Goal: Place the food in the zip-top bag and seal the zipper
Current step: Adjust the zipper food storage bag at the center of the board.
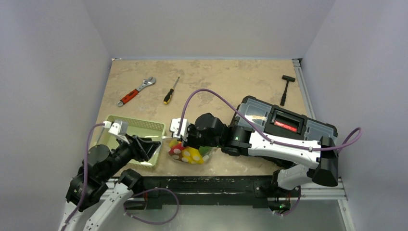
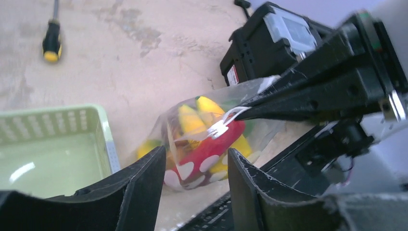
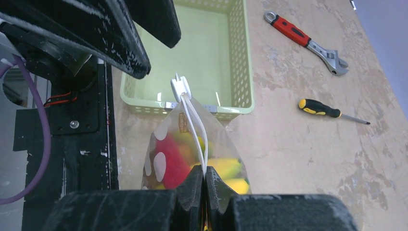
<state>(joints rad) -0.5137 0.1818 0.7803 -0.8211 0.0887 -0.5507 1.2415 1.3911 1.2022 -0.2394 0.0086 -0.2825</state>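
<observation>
A: Looking down from above: zip-top bag (image 1: pixel 190 153) at lower centre of the frame, slumped on the tabletop between the pale green mesh basket (image 1: pixel 137 126) on the left and the black toolbox (image 1: pixel 284 125) on the right.
B: Pinched at its top edge by the right gripper (image 3: pixel 204 175), fingers pressed tight together, only thin plastic between them in the wrist view.
A: And the zipper (image 3: pixel 195 125)?
B: Running as two whitish strands from that pinch up to a small white tab (image 3: pixel 180 89). Sealed or not, cannot tell.
A: Inside the bag, food (image 2: pixel 211 144): red, yellow, a touch of green, bunched low behind the white dots.
B: Over to the left gripper (image 2: pixel 196 159). Spread apart, holding nothing, tips near the bag at the basket's right-hand end.
A: Seen from that wrist, bag framed right in the gap between the two dark fingers (image 2: pixel 144 187).
B: Further up the table: red-handled adjustable wrench (image 1: pixel 136 91) at upper left, yellow-and-black screwdriver (image 1: pixel 170 91) just right of it, black hammer (image 1: pixel 286 89) at upper right.
</observation>
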